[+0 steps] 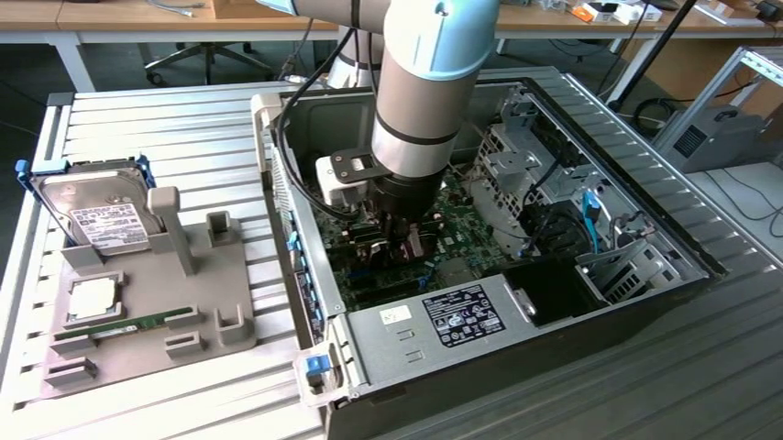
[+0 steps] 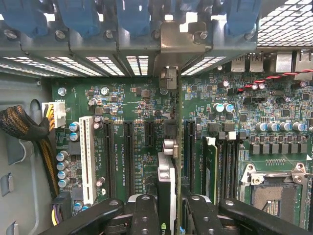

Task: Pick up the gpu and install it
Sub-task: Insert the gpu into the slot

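At the exterior view's left, a grey plastic stand props a silver hard drive. Inside the open black computer case, the black gripper clamps its jaws on the thin dark gpu, edge-down to meet a slot in the green motherboard.

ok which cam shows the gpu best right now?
Wrist view: the gpu sits edge-on in the gripper, with the motherboard slots behind it. In the exterior view the arm hides most of it.
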Tool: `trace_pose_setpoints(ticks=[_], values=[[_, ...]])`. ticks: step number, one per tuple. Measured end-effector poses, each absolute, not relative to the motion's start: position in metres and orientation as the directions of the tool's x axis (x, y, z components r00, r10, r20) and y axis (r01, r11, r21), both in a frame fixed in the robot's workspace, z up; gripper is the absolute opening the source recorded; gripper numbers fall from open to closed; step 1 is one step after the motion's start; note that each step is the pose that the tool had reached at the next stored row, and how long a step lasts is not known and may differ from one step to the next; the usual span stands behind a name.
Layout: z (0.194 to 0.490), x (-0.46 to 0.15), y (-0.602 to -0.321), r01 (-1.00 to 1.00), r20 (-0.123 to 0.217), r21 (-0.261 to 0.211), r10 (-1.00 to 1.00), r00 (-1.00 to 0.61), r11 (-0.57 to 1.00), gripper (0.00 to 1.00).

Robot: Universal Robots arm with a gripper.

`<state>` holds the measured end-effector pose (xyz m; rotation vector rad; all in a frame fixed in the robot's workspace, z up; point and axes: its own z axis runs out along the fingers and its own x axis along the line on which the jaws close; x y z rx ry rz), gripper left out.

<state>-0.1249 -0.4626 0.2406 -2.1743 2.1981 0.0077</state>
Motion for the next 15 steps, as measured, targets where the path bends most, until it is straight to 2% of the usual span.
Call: trace_pose_setpoints(ticks=[15], values=[[0.2405,-0.1253,-0.4626,-0.999,-0.039,-0.031,-0.999,0.019,-0.017,0.27]])
